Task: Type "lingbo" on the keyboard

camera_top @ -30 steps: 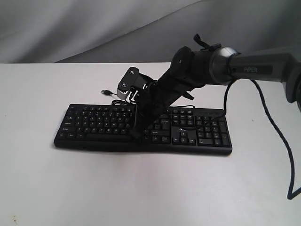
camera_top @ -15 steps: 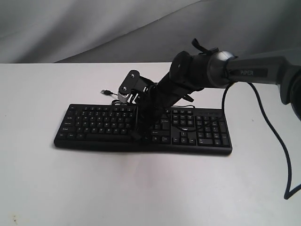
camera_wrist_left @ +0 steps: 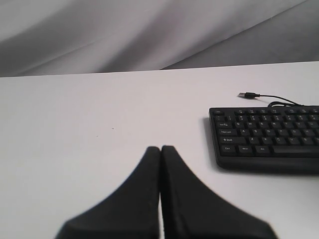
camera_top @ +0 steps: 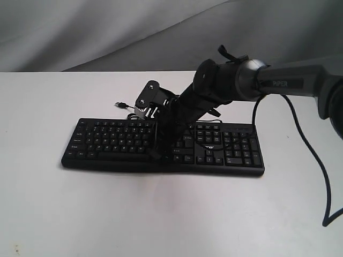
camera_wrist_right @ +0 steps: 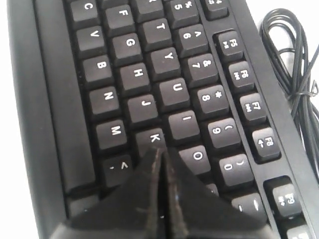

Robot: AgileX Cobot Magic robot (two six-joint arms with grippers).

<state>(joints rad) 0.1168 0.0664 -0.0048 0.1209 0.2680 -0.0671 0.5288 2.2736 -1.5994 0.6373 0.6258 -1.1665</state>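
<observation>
So: keyboard lies flat mid-way across the table. My right pincer is clenched empty, making one narrow poking tip beside K and O, probably for L; contact unclear. Left pincer is clenched too, parked clear of the keys.

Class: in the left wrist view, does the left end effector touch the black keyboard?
No; white tabletop separates the left end effector from the flat black wired keyboard.

keyboard: black, white legends | table: white | backdrop: grey
</observation>
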